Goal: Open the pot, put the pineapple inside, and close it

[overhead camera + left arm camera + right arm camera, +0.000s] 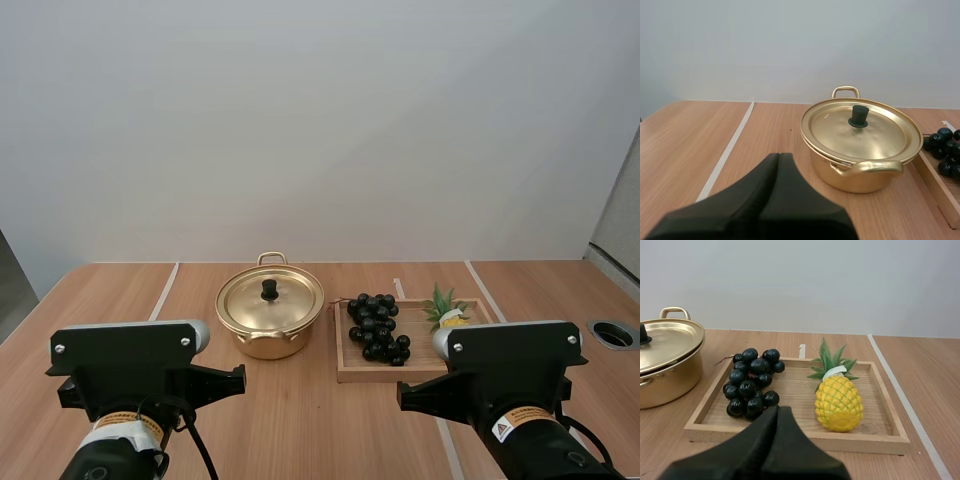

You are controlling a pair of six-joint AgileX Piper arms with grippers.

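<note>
left gripper point(779, 156) was closed on nothing, its two fingers lying together as one dark wedge low over the table point(685, 145), with the pot point(860, 170) ahead at about 1 o'clock. right gripper point(778, 409) was likewise pressed together and empty, just short of the near rim of the tray point(795, 440). the pot stood upright with its lid point(835, 132) seated on it and a black knob point(858, 115) at the lid's centre. one loop handle stood at the lid's 12 o'clock and another on the near side. from above, the tray lay just beside the pot at its 3 o'clock, with a narrow gap between them. the pineapple point(839, 402) was in the tray, in its 3 o'clock half, with its leafy crown toward 12 o'clock. the grapes point(751, 382) filled the 9 o'clock half, near the pineapple but apart from it.
</note>
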